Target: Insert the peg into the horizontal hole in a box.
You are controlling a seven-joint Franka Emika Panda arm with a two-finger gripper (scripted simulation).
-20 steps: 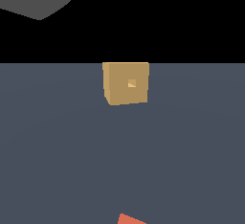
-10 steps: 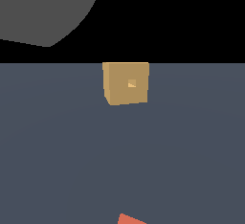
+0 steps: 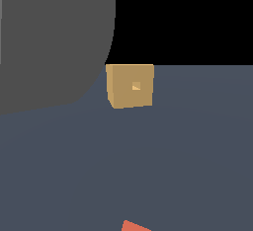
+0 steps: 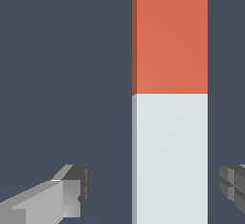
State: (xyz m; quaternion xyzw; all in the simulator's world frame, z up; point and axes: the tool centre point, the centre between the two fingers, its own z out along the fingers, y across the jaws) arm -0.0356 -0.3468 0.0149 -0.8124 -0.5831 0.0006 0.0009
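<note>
Slate-blue table [image 3: 197,166] under black background. Fingers [image 4: 72,194] spread wide, one on each side of the peg [image 4: 170,98], neither touching it; nothing gripped. Peg lies flat on the table, white half between the fingers, orange-red half beyond. Tan box [image 3: 130,86] stands well apart, its horizontal hole [image 3: 136,86] centred on the visible face.

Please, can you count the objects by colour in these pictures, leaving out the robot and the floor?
Tan: 1, the box, with its horizontal hole.
Orange-red and white: 1, the peg, lying between the fingers of the open gripper.
Total: 2 objects.
</note>
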